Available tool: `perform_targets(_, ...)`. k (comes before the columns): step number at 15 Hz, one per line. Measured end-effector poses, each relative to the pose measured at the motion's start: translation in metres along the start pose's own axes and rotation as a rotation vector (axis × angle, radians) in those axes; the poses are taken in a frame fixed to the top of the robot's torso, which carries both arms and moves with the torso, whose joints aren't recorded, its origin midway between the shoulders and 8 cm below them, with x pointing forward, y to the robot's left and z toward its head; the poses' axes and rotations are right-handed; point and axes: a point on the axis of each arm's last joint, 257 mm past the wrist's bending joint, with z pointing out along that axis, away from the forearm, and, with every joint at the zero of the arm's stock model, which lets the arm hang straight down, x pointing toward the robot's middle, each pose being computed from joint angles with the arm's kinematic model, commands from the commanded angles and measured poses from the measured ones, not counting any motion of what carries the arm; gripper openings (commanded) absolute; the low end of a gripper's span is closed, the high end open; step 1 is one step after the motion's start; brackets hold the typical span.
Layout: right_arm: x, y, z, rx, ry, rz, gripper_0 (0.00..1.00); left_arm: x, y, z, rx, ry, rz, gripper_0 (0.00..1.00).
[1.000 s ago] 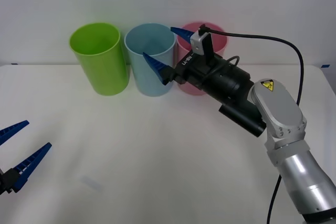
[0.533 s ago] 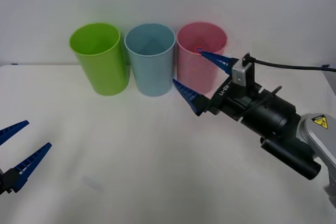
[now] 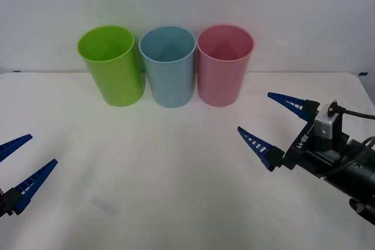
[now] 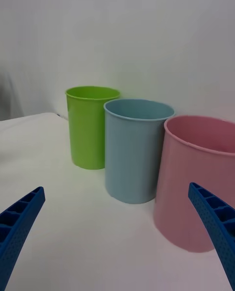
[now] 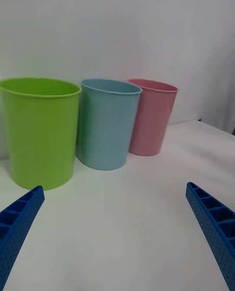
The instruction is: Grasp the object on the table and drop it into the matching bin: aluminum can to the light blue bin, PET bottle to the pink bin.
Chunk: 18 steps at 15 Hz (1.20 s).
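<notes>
- Step, as I read it: no can on the table (image 3: 176, 174) and neither gripper carrying anything, so I take the drop as done and the can as inside one of the bins; I can't see into them far enough to confirm.
- Right gripper (image 3: 275, 126) hangs high over the right side of the tabletop, in front of the pink bin (image 3: 225, 65), fingers spread wide, nothing between them.
- Left gripper (image 3: 20, 165) sits parked at the near-left corner, also spread wide and empty.
- Next move, my call: nothing left to grasp; park the right arm near the front edge, or wait for a new object.
- Bins: three tall tapered cups of smooth plastic, in a row along the far edge: lime green bin (image 3: 111, 65), light blue bin (image 3: 169, 65), pink. Neighbours stand just beside each other; whether they touch I can't tell.
- Tabletop is plain matte white. Fingers are blue, ribbed, pointed.
</notes>
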Motion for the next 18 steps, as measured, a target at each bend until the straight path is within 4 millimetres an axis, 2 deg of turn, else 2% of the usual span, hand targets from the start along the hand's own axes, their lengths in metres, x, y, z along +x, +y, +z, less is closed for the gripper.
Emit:
perform_targets(9,0.040,0.002,-0.072,0.002,0.080,-0.004,1.00,0.000,0.000,0.000,0.000,0.000,0.000,1.00)
perform_targets(18,0.081,-0.005,-0.126,-0.013,0.097,0.022,1.00,0.000,0.000,0.000,0.000,0.000,0.000,1.00)
